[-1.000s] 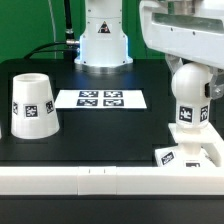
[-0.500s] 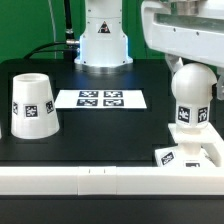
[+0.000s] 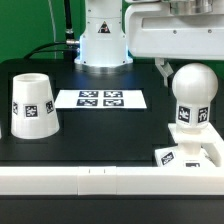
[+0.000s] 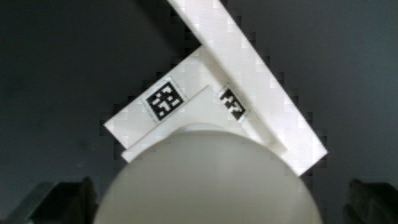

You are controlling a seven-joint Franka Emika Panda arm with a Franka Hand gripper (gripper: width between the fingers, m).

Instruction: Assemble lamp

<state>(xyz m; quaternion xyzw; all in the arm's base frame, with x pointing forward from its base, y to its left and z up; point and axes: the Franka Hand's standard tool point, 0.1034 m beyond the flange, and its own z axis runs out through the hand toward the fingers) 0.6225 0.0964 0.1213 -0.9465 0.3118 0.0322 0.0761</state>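
1. Nearest to me, at the counter's point(image 3: 110, 140) near corner on the exterior view's right, the lamp base point(image 3: 192, 152) lies flat against the white ledge point(image 3: 90, 182) along the near edge. The bulb point(image 3: 192, 95) stands upright on the base by its neck. I cannot tell whether it is fully seated.

2. Handling: I judge the lamp parts to be light, rigid plastic with smooth, rather slippery skins. The bulb's dome is round, so a pinch above its widest line would likely slide off. I would take it across the widest part or at the neck. A sideways push may tip it or drag the light base.

3. The claw point(image 4: 219, 203) hangs over the bulb. In the wrist view its dark fingers point(image 4: 68, 200) are spread, one on each side of the dome with a gap to it. They pinch nothing.

4. The shade point(image 3: 33, 105) stands wide end down at the counter edge on the exterior view's left, well apart from the bulb. It looks hollow, so I would grip its narrow top, across the taper.

5. The marker board point(image 3: 100, 99) lies flat mid-counter, between shade and bulb and touching neither.

6. The counter is flat and matte black, with open room between the parts. The robot pedestal point(image 3: 103, 40) stands at the far edge.
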